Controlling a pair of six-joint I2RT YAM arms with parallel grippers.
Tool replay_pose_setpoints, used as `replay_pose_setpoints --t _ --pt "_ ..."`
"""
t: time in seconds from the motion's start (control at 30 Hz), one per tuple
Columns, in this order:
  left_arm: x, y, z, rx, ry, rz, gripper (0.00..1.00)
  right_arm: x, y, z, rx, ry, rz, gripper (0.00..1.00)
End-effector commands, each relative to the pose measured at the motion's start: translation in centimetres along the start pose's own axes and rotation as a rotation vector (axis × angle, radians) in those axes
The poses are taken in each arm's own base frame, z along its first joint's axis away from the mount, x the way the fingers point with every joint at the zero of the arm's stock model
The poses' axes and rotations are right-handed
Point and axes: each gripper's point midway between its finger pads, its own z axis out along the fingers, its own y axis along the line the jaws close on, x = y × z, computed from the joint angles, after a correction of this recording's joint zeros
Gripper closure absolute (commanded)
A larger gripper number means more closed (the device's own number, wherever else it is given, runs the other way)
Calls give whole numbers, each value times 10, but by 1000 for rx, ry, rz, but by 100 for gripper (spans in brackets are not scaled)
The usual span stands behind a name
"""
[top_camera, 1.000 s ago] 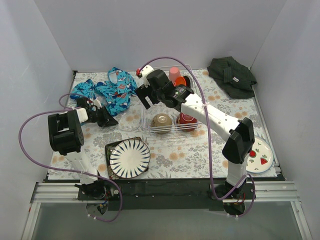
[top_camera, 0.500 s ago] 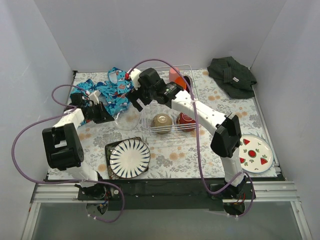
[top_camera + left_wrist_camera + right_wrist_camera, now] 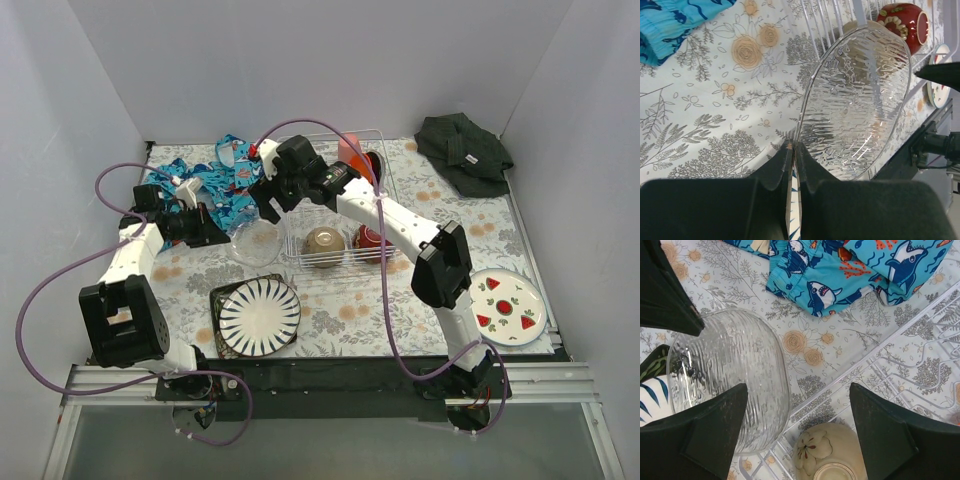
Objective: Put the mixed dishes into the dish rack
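From the top external view, the left gripper (image 3: 213, 233) pinches the near-left rim of a clear ribbed glass bowl (image 3: 255, 242), which sits just beside the left side of the white wire dish rack (image 3: 385, 172). The right gripper (image 3: 270, 200) hangs over the bowl's far edge with its fingers spread. In the rack are a cream bowl (image 3: 323, 240), a dark red bowl (image 3: 372, 238), a pink cup (image 3: 349, 150) and an orange cup (image 3: 362, 164). On the flower-printed tablecloth (image 3: 400, 310), a blue-striped white plate (image 3: 258, 315) lies on a dark square plate (image 3: 217, 298), and a watermelon-print white plate (image 3: 508, 306) lies well apart at the right. A blue patterned cloth (image 3: 215, 180) and a dark green-black cloth (image 3: 463, 148) lie at the back.

The left wrist view shows the grip. The fingers are pressed together on the glass rim, and the bowl stretches away from them toward the rack wires, with the dark red bowl beyond.

In the right wrist view, the two dark fingers (image 3: 715, 432) stand wide apart. The glass bowl lies beside and partly under one finger, its edge reaching into the gap. Whether they touch cannot be told. The cream bowl sits in the rack between the fingers.
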Motion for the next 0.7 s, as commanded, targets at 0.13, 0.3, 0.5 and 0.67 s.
replay_pose_setpoints --t 0.13,0.3,0.5,0.67 --pt "-36 -52 -25 159 -118 138 100 14 3 7 -100 36 142 13" --pt "-44 -50 -23 154 -130 135 100 14 15 5 -225 33 181 38" --pt "-44 -11 -10 -23 -144 -6 64 2 9 -3 -222 -3 190 99" --pt "-62 27 -14 -236 -220 -78 43 -21 -19 -29 -67 -68 209 99"
